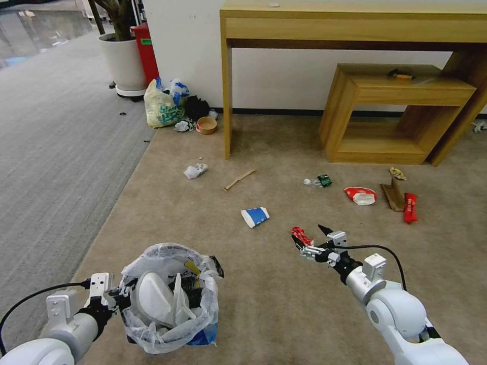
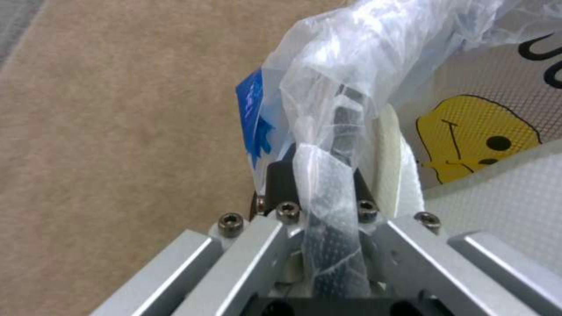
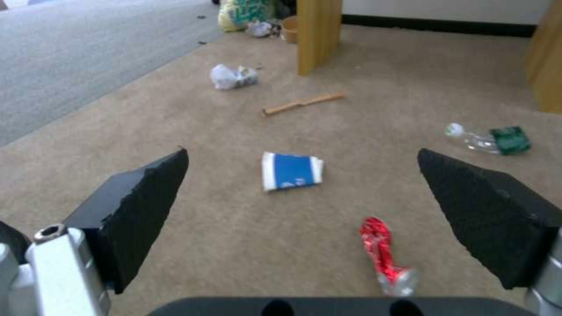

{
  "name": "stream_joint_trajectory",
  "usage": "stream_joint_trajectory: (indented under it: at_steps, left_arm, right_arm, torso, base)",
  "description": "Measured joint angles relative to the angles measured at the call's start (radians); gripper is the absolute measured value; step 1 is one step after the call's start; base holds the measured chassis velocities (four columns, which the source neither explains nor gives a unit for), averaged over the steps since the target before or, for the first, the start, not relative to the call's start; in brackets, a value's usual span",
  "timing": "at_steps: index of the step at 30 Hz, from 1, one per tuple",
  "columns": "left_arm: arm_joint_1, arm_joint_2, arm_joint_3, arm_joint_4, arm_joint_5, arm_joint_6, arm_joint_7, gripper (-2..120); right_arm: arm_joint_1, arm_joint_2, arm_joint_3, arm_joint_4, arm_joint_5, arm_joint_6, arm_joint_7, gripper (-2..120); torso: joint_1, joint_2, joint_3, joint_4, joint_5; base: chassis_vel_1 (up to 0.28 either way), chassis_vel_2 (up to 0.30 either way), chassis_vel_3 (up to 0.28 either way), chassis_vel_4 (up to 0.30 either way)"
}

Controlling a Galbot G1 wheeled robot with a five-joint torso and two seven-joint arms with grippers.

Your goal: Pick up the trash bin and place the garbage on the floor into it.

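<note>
The left gripper [image 1: 117, 298] is clamped on the near rim of the trash bin [image 1: 170, 299], its fingertips buried under the crinkled liner; in the left wrist view the bag [image 2: 328, 145] wraps over the pinched rim so the black wall barely shows. Inside the bin lie white slippers [image 1: 154, 299], with a yellow cartoon face [image 2: 474, 138] showing beside them, though how much else sits below them is hidden.

The right gripper [image 1: 309, 238] hangs low over the floor [image 1: 284, 314] with its jaws spread wide and nothing between them. Just under and between the fingers lies the crushed red can [image 3: 383, 254], partly covered by the gripper in the head view. A little beyond it rests the blue-white paper cup [image 3: 291, 170] on its side. Farther out are the wooden stick [image 3: 303, 103], a crumpled white wad [image 3: 231, 77] and the plastic bottle [image 3: 489, 139] with a green label. Off to the gripper's right lie the red-white bowl [image 1: 360, 195], cardboard [image 1: 394, 194] and red wrapper [image 1: 410, 208]. Farthest, by the desk leg [image 1: 227, 96], the yellowish shopping bag [image 1: 162, 107] leans beside a small brown bowl [image 1: 206, 125]; the dark clutter behind it is hard to make out.
</note>
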Motion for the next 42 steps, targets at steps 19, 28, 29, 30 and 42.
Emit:
stream_joint_trajectory:
  at_steps: [19, 28, 29, 30, 42]
  left_arm:
    - [0.002, -0.003, -0.009, 0.012, -0.001, 0.0, 0.006, 0]
    - [0.022, -0.004, -0.015, 0.01, -0.002, 0.0, 0.015, 0]
    - [0.022, -0.004, -0.015, 0.01, -0.002, 0.0, 0.015, 0]
    - [0.025, -0.004, -0.016, 0.009, -0.002, 0.0, 0.016, 0]
    - [0.031, -0.011, -0.017, 0.012, -0.002, 0.0, 0.02, 0]
  right_arm:
    - [-0.02, -0.009, 0.035, -0.004, -0.001, 0.009, -0.01, 100]
    - [-0.037, -0.012, 0.061, -0.004, -0.001, 0.019, -0.018, 100]
    - [-0.037, -0.012, 0.061, -0.004, -0.001, 0.019, -0.018, 100]
    - [-0.041, -0.012, 0.066, -0.004, -0.001, 0.02, -0.02, 100]
    - [-0.095, -0.006, 0.114, -0.026, -0.015, 0.042, -0.039, 100]
  torso:
    - [0.0, 0.0, 0.0, -0.0001, 0.0]
    - [0.0, 0.0, 0.0, -0.0001, 0.0002]
    - [0.0, 0.0, 0.0, -0.0001, 0.0002]
    - [0.0, 0.0, 0.0, -0.0001, 0.0002]
    - [0.0, 0.0, 0.0, -0.0002, 0.0001]
  base:
    - [-0.153, -0.144, 0.141, 0.15]
    - [-0.151, -0.148, 0.155, 0.154]
    - [-0.166, -0.143, 0.175, 0.152]
    - [-0.141, -0.144, 0.175, 0.158]
    - [-0.15, -0.148, 0.152, 0.149]
